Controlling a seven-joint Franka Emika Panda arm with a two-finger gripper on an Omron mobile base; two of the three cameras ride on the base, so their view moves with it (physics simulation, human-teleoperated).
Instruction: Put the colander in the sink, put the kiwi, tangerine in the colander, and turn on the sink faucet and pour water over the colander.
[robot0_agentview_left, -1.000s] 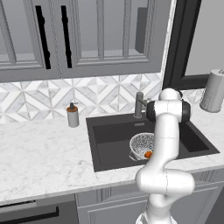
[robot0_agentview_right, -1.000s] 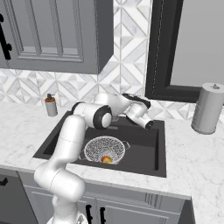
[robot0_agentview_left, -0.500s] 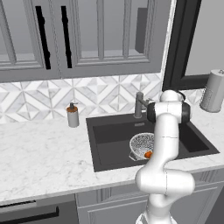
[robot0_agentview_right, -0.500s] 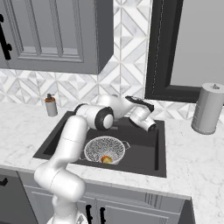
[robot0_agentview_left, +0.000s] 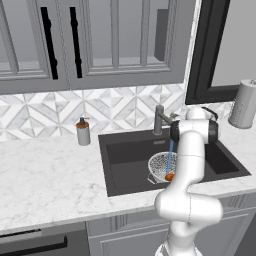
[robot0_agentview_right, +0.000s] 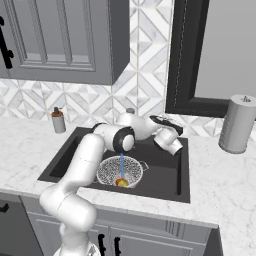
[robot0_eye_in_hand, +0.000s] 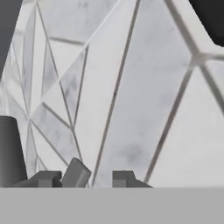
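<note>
The colander (robot0_agentview_left: 161, 165) sits in the dark sink (robot0_agentview_left: 125, 165), also seen from the right as colander (robot0_agentview_right: 112, 171) in sink (robot0_agentview_right: 165, 175). A thin blue stream of water (robot0_agentview_left: 171, 154) falls into it. The orange tangerine (robot0_agentview_left: 170, 176) lies in the bowl at the foot of the stream. I cannot make out the kiwi. The faucet (robot0_agentview_left: 159, 120) stands at the sink's back rim; its dark post (robot0_eye_in_hand: 8, 151) shows at the left of the hand view. My gripper (robot0_eye_in_hand: 85, 178) faces the tiled wall, fingertips apart, with a grey lever end (robot0_eye_in_hand: 75, 173) beside the left tip.
A grey soap pump bottle (robot0_agentview_left: 82, 132) stands on the marble counter (robot0_agentview_left: 45, 180) left of the sink. A paper towel roll (robot0_agentview_right: 237, 125) stands at the right. Dark cabinets hang above, and a dark window frame (robot0_agentview_right: 175, 55) rises behind the sink.
A blue stream of water now runs into the colander; none showed before. The hand has drifted slightly to the right by the faucet.
</note>
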